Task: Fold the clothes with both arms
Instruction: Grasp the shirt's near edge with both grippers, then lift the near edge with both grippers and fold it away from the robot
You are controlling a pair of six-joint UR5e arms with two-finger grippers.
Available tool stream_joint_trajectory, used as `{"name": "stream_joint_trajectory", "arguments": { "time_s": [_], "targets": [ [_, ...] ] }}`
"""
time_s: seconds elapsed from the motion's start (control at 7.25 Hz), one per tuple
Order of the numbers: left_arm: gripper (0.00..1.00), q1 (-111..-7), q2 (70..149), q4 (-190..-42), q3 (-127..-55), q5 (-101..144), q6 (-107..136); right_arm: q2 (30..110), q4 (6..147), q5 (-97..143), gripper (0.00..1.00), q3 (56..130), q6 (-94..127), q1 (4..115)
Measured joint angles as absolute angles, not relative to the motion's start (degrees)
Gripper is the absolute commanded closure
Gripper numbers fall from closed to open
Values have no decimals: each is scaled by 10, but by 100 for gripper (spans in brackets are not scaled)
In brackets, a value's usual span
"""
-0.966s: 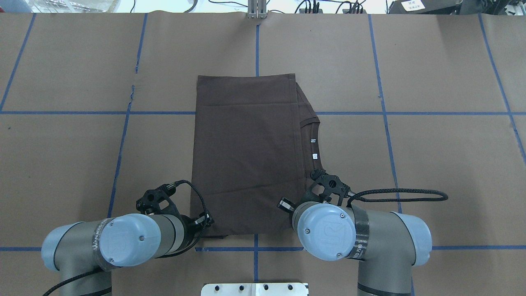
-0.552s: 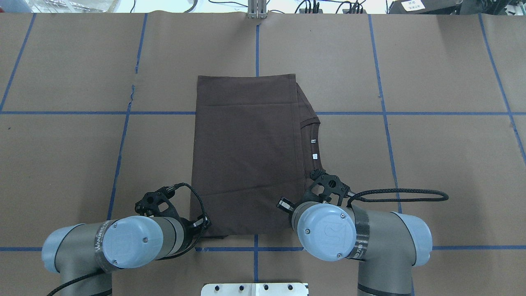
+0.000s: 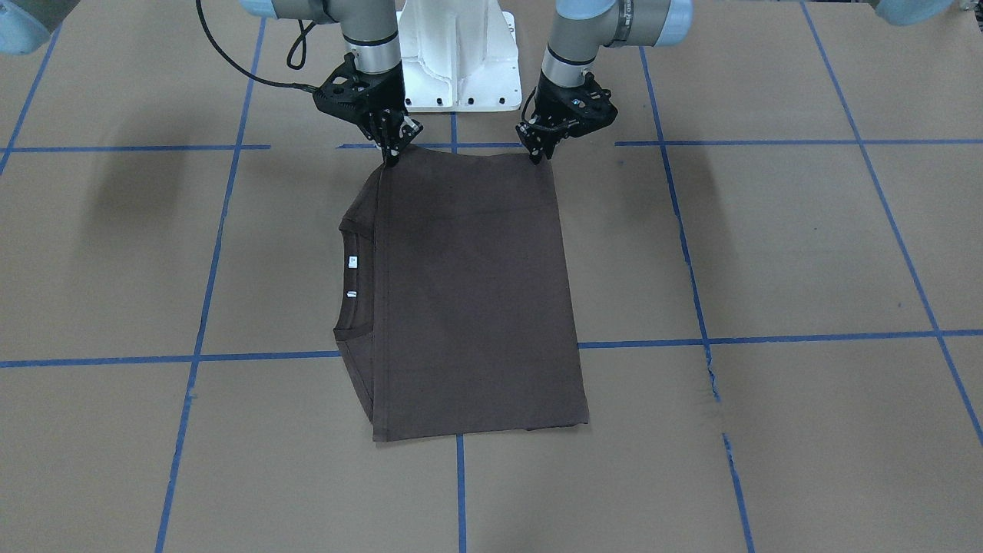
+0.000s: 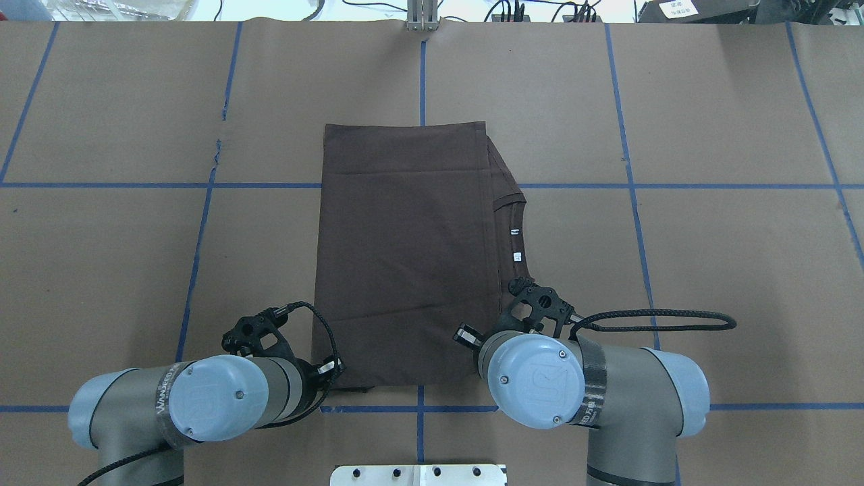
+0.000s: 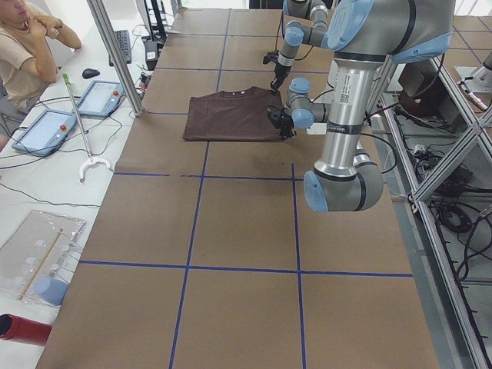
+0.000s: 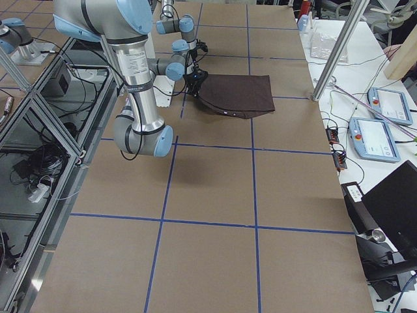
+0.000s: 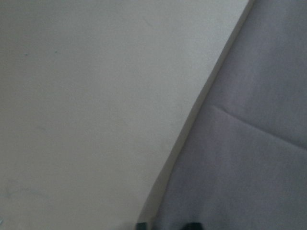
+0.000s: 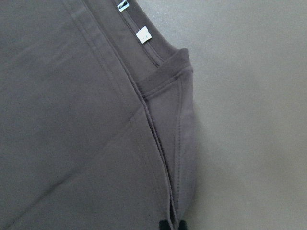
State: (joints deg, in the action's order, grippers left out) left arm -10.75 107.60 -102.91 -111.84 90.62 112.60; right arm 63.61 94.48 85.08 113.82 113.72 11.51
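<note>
Just left end effector [image 3: 537,156] shift at T-shirt [image 3: 468,292]

I see the dark brown short-sleeved T-shirt [image 4: 405,256] lying folded flat on the brown paper-covered table [image 4: 709,270], its ribbed round collar [image 4: 516,236] jutting from its right side. The black two-finger left gripper [image 3: 537,153] sits at its robot-side left corner, the right gripper [image 3: 390,153] at its robot-side right corner.

Table [image 4: 742,101] covered in brown paper and gridded with blue tape lines [image 4: 742,185], with a folded dark brown T-shirt [image 4: 405,256] lying flat at centre.
</note>
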Motion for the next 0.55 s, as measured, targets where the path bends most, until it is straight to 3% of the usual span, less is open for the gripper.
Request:
{"name": "stream_joint_trajectory", "arguments": {
  "time_s": [0.28,0.55],
  "targets": [
    [100,-107,1077,-1008,-1144,912,1121,637,950,851,100,1145,1139,113],
    [100,-107,1078,-962,-1211,937,1121,638,1010,850,100,1204,1159,91]
  ]
}}
